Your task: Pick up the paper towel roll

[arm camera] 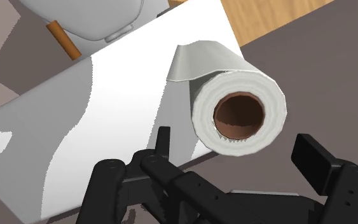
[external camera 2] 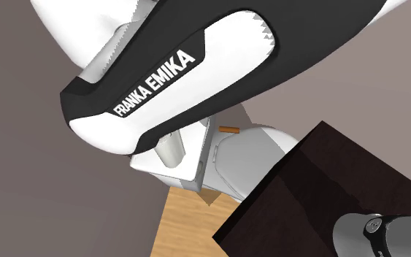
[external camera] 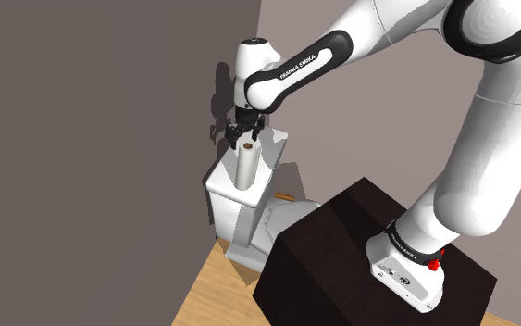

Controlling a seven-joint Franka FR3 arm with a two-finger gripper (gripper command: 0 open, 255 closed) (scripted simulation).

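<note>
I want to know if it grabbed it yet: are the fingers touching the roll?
Apart. In the wrist view the open gripper's fingers stand either side of the roll, with a gap showing at each.

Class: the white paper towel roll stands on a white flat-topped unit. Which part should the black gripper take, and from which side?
Probably the rounded side wall near the top of the white paper towel roll, coming from straight above. It stands upright on the white flat-topped unit, its brown core end facing the black gripper, whose open fingers sit either side of it.
</note>
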